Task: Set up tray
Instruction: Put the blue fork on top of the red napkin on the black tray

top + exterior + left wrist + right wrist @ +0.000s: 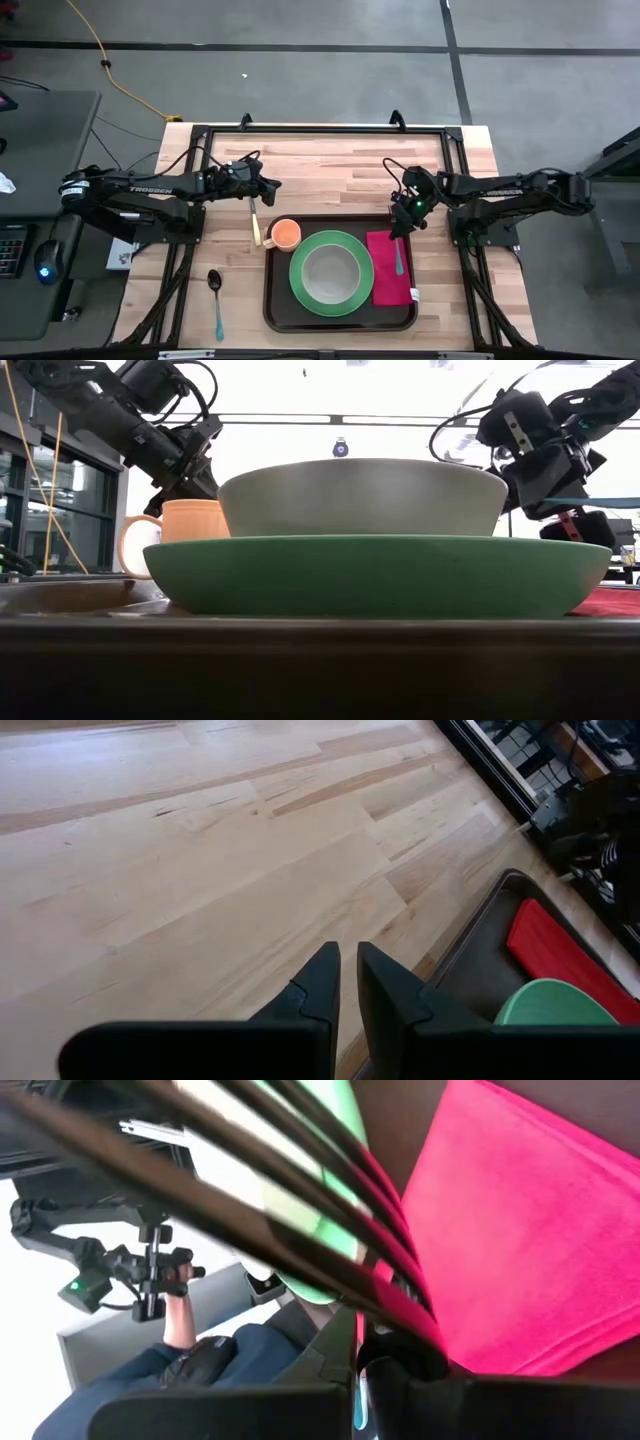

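Observation:
The dark brown tray (pixel 275 312) lies at the table's near middle. On it are a green plate (pixel 300 290) with a pale bowl (pixel 330 272), an orange cup (pixel 285 234) and a magenta napkin (pixel 385 285). My right gripper (pixel 400 228) hovers at the napkin's far edge, shut on a teal-handled fork (pixel 399 260). My left gripper (pixel 275 185) hangs over bare wood beyond the cup, its fingers (pixel 320 985) together but for a thin slit, holding nothing. A cream-handled knife (pixel 255 225) lies flat on the table under that arm. My right gripper pinches the fork's metal neck between its two fingers, at the fork's far end. It slants down from the table's far right side. The fork reaches from the fingers toward the near edge, over the napkin; whether it rests on the cloth I cannot tell.
A teal-handled spoon (pixel 215 295) lies on the wood left of the tray. A black frame (pixel 320 130) runs along the table's far edge and sides. Bare wood stretches between the two arms, beyond the tray. A person's arm (pixel 150 1370) shows in the room beyond.

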You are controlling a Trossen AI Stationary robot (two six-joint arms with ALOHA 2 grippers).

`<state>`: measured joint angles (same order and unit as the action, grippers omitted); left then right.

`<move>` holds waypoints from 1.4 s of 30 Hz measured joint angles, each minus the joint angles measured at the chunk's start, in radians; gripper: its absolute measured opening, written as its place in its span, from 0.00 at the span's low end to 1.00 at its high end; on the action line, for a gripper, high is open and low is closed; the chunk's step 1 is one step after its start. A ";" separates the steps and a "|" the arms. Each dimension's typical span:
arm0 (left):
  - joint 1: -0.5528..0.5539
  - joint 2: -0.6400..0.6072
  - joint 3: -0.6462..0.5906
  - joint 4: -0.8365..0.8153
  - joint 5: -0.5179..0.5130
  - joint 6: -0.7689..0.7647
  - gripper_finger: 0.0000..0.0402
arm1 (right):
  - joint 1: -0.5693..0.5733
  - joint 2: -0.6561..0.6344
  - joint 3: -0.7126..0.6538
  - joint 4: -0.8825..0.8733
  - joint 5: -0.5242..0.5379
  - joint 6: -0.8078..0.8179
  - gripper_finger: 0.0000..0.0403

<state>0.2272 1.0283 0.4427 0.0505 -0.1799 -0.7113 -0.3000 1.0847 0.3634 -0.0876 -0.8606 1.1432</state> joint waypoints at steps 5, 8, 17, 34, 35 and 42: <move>0.000 0.000 0.000 0.000 0.010 0.000 0.17 | 0.003 0.000 0.000 -0.004 0.006 0.028 0.00; 0.000 0.000 0.000 0.000 0.010 0.000 0.17 | 0.020 0.000 0.000 -0.005 0.007 0.041 0.00; 0.002 0.000 0.000 0.000 0.009 0.000 0.17 | 0.106 0.000 0.000 0.015 0.063 0.118 0.00; 0.002 -0.004 0.000 0.007 0.017 0.001 0.17 | 0.244 0.001 0.000 0.093 0.225 0.305 0.00; 0.002 -0.004 0.000 0.007 0.018 0.002 0.17 | 0.250 0.003 0.000 0.092 0.234 0.316 0.00; 0.002 -0.004 0.000 0.007 0.037 0.008 0.17 | 0.292 0.059 0.000 0.136 0.262 0.364 0.00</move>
<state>0.2287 1.0241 0.4431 0.0580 -0.1430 -0.7029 -0.0077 1.1442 0.3634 0.0479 -0.5982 1.5076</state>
